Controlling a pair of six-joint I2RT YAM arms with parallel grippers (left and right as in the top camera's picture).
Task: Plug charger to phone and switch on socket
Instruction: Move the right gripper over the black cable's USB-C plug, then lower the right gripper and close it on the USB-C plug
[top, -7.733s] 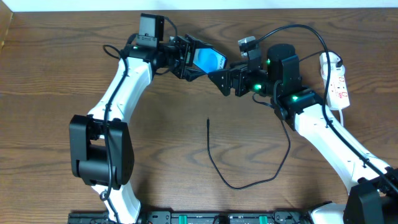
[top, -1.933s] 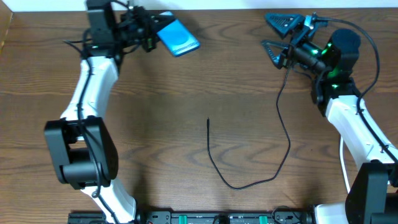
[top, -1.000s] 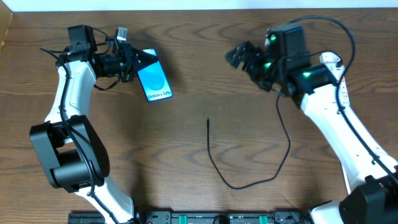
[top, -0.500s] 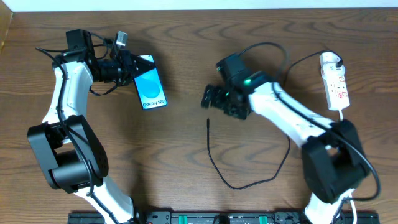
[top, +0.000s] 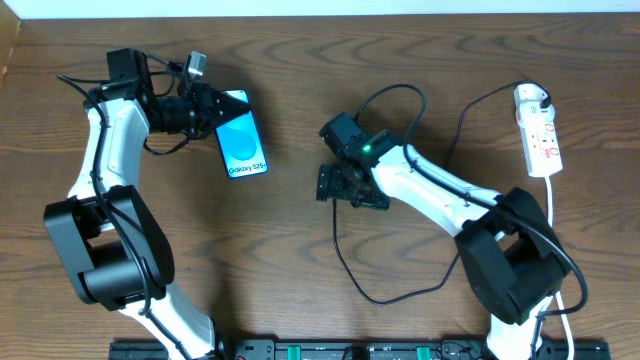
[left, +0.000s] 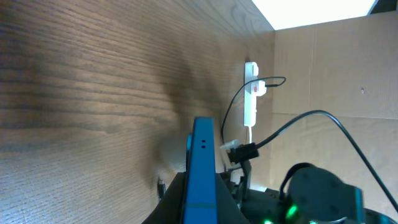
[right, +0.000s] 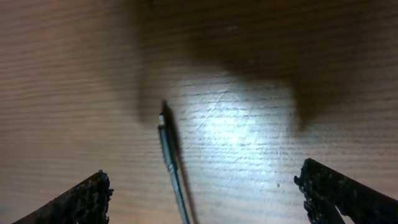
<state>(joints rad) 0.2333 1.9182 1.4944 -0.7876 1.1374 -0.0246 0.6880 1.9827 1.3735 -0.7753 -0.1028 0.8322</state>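
Overhead, the left tool (top: 214, 108) is clamped on the top edge of the phone (top: 244, 145), whose screen faces up. Right of the phone, the right tool (top: 345, 192) hangs with jaws spread wide over the plug tip of the charger (right: 173, 171). The socket (top: 538, 130) lies farthest right of the phone.
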